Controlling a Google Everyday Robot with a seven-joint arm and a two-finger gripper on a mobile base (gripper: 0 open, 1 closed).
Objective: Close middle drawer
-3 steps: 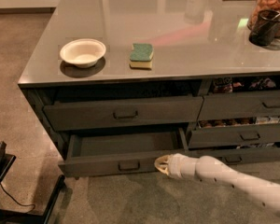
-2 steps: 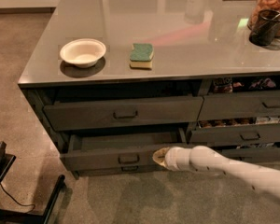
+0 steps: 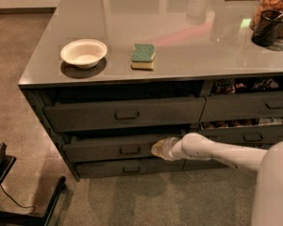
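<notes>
The middle drawer (image 3: 99,147) is a wide, shallow dark grey drawer with a small loop handle (image 3: 129,149), second from the top in the left stack. It stands out only slightly from the cabinet, with a thin dark gap above it. My gripper (image 3: 156,149) is at the end of the white arm (image 3: 217,152) that comes in from the right. Its tip is against the drawer's front, right of the handle.
A white bowl (image 3: 83,52) and a green and yellow sponge (image 3: 143,56) sit on the grey counter (image 3: 188,36). A taller drawer (image 3: 125,113) lies above, a low one (image 3: 129,167) below. Narrower drawers with snack packets (image 3: 247,105) are at the right. Black chair legs (image 3: 19,199) stand bottom left.
The middle drawer has slid in from well open to nearly shut. My gripper and arm have moved toward the cabinet with its front.
</notes>
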